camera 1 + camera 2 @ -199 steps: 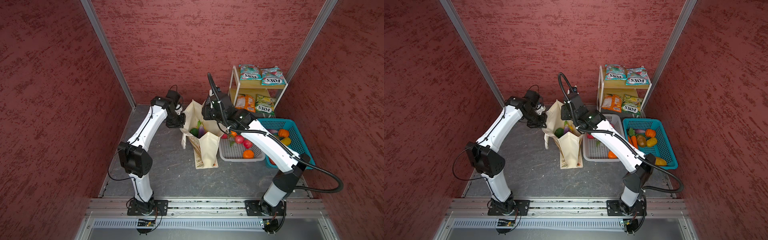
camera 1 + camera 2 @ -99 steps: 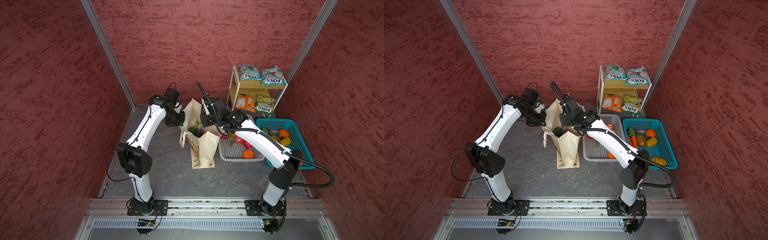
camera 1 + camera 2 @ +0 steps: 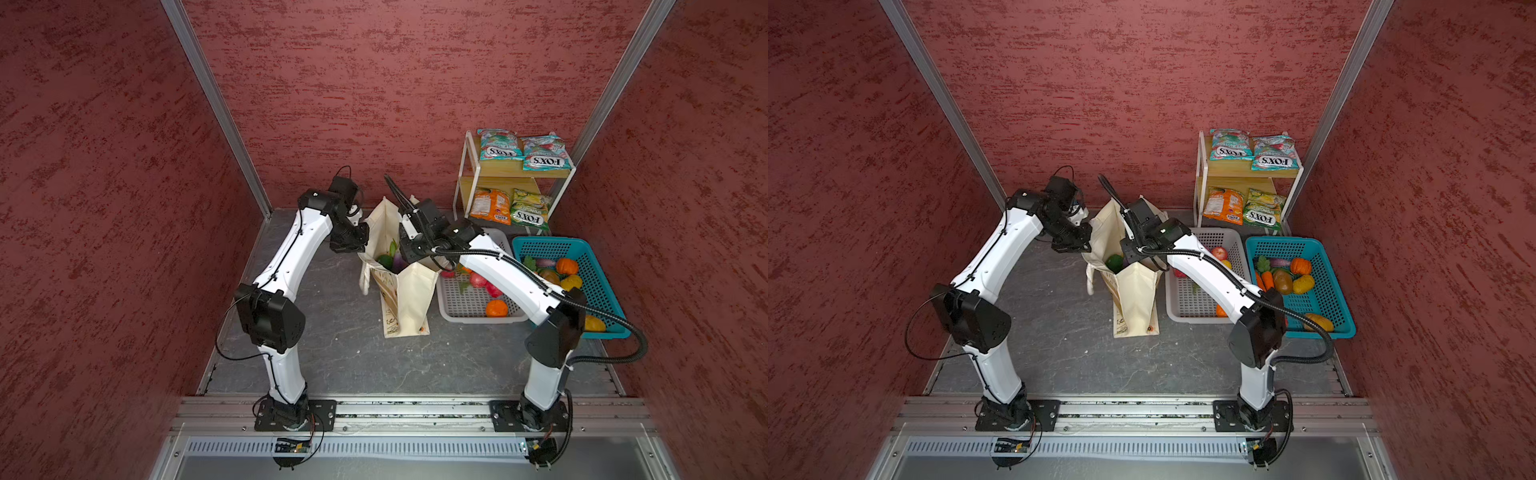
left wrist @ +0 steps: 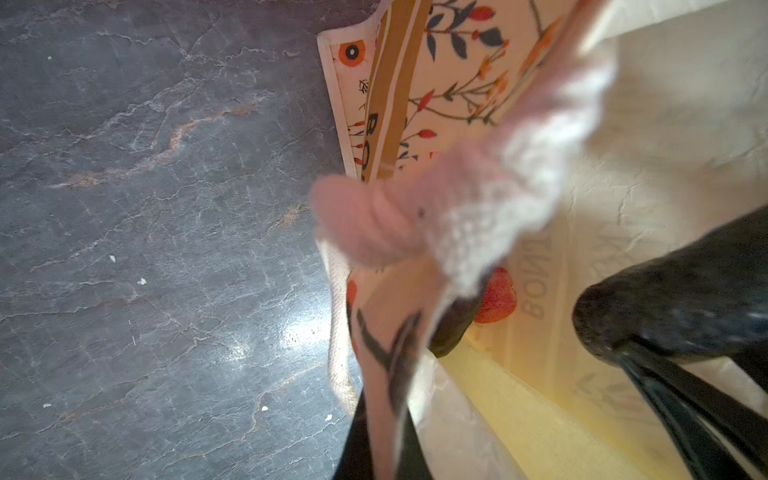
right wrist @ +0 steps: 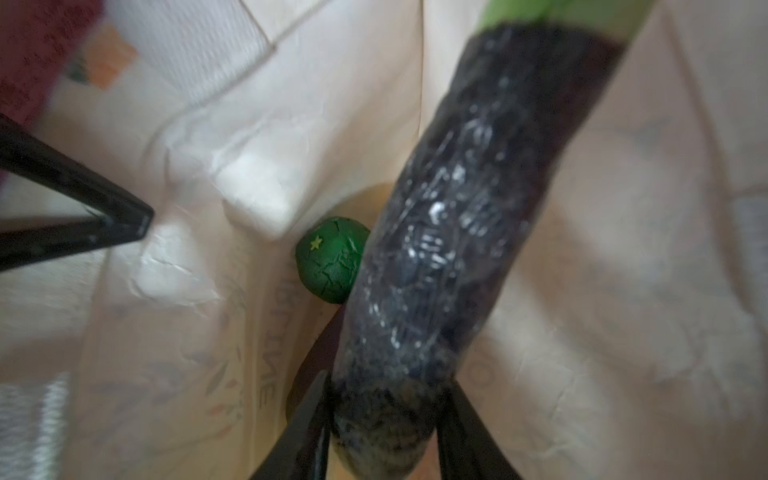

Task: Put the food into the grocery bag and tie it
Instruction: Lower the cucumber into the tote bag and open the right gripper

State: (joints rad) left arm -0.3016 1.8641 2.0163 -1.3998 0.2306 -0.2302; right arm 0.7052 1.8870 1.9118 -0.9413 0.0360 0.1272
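So the left claw (image 3: 359, 247) is pinching fully shut on the rim of the big cream canvas grocery bag with the floral print (image 3: 409, 291). The bag is standing on the dark grey stone-look surface (image 3: 332, 357) mid-frame in both top views. The right claw (image 5: 386, 388) is partly closed, clamping the dark end of a long glossy dark purple vegetable with a pale green tip (image 5: 449, 232). It's dangling inside the bag's mouth, just beside a round dark green fruit (image 5: 330, 262) sitting deeper in, centre of the right wrist view. What's worrying me is that it's gripping the very end of a long, slick piece, so it could be swinging or slipping and snagging the cloth. The bag's also soft and hanging off one pinch, so a shove from the right arm might be yanking the rim loose or tipping it toward the grey plastic basket (image 3: 461, 299) on its right. The two teal-and-red FOX'S packets (image 3: 498, 147) are sitting on the small wooden shelf (image 3: 498, 168) at upper right, so they're not packed yet.
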